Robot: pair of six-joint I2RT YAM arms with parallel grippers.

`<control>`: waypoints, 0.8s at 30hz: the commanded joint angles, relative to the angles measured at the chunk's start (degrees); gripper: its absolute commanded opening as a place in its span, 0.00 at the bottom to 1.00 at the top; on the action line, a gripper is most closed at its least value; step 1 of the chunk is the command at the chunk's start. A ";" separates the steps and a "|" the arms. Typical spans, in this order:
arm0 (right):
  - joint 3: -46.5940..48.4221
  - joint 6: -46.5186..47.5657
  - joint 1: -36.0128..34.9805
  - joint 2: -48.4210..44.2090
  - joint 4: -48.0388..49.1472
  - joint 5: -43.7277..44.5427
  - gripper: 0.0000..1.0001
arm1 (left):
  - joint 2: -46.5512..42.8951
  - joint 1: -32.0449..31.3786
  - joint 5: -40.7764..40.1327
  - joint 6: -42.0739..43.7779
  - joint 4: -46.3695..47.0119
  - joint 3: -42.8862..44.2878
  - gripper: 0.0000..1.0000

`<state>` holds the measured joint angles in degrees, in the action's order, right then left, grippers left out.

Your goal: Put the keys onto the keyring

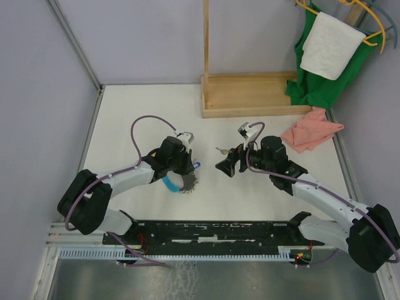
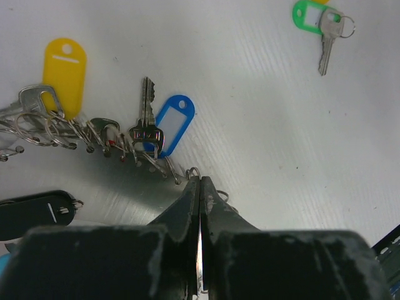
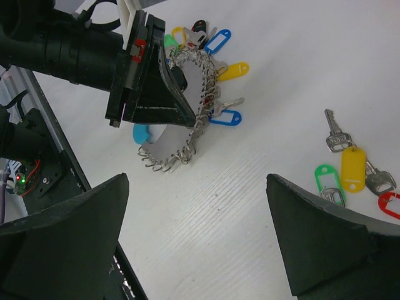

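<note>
The keys (image 3: 353, 170) are seen lying loose on the white desk (image 3: 281, 62) in a small cluster, with green, yellow and red tags. They are well apart from the keyring (image 3: 167, 149), which is found to their left. Many small keys with blue, yellow and black tags are hung along the grey metal part of the keyring. Just above the edge of this part is the left claw (image 2: 200, 187), whose fingers are pressed tightly together. The right claw (image 3: 197, 181) is held above the desk near the loose keys. Its fingers are spread wide and nothing is held in it. At the far side a wooden stand (image 1: 250, 94) is placed, and a pink cloth (image 1: 309, 134) is laid to its right.
</note>
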<state>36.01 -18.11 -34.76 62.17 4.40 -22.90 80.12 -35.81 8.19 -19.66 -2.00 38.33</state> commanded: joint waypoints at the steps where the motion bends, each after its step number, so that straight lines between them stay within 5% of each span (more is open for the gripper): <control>1: -5.25 -2.21 -0.11 -2.45 14.78 1.54 1.00 | 1.74 -0.75 0.13 3.49 2.63 0.78 0.03; 7: -7.35 -2.23 -0.09 -1.99 16.21 1.64 1.00 | 1.58 -2.15 -2.27 4.47 -0.06 1.81 0.03; 10: -6.55 -3.77 -0.12 -0.11 16.44 3.65 1.00 | -0.89 -2.59 -3.37 3.21 -0.19 1.07 0.11; 24: 0.64 11.88 -1.33 13.30 14.25 -11.63 0.93 | -12.71 -2.23 -10.61 -7.83 1.98 -9.03 0.34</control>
<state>32.25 -13.47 -34.96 72.47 17.37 -29.50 70.24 -38.13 2.37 -21.74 -2.63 32.73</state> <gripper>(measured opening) 0.934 0.318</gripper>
